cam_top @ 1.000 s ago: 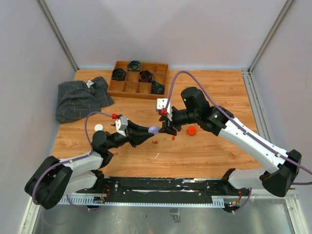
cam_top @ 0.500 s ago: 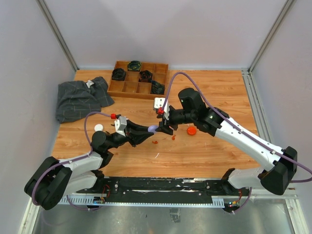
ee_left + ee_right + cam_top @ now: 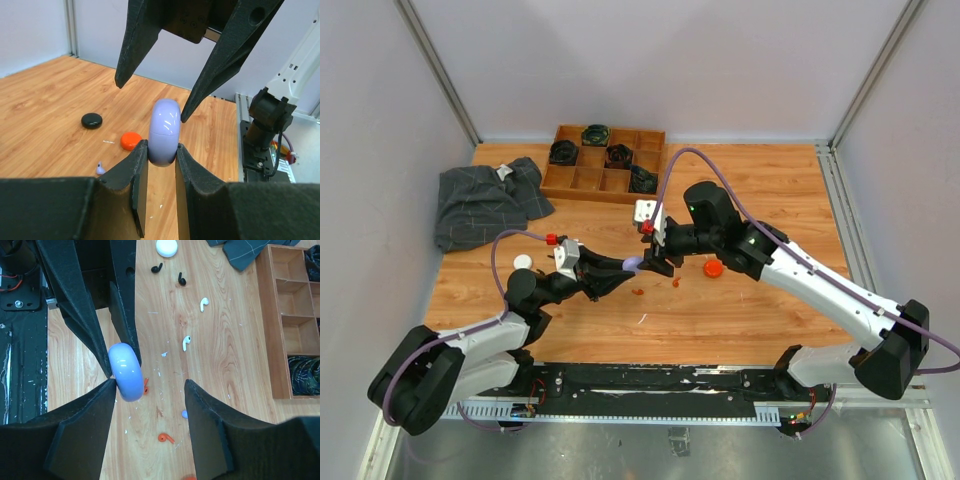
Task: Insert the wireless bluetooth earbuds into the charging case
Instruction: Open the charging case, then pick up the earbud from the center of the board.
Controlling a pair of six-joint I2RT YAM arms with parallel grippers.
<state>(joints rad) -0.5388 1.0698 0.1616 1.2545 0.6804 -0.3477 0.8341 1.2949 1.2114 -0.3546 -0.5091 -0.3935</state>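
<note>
My left gripper (image 3: 628, 268) (image 3: 161, 150) is shut on a lilac round charging case (image 3: 633, 265) (image 3: 165, 131) (image 3: 126, 371), held on edge above the table with its lid closed. My right gripper (image 3: 658, 262) (image 3: 150, 385) is open and straddles the case's top; one finger touches its side, the other stands well apart. Loose earbuds lie on the wood below: an orange one (image 3: 166, 438), another orange one (image 3: 145, 385) partly behind the case, a lilac one (image 3: 184, 414) (image 3: 100, 168), two white ones (image 3: 186, 343) and two black ones (image 3: 157, 268).
An orange case (image 3: 713, 267) (image 3: 131, 140), a black case (image 3: 92, 120) and a white case (image 3: 523, 261) lie on the table. A wooden compartment tray (image 3: 604, 178) with coiled black cables stands at the back, a grey cloth (image 3: 485, 200) to its left.
My right gripper has opened wider and shifted slightly left, over the lilac case. The left gripper has kept its hold and barely moved.
</note>
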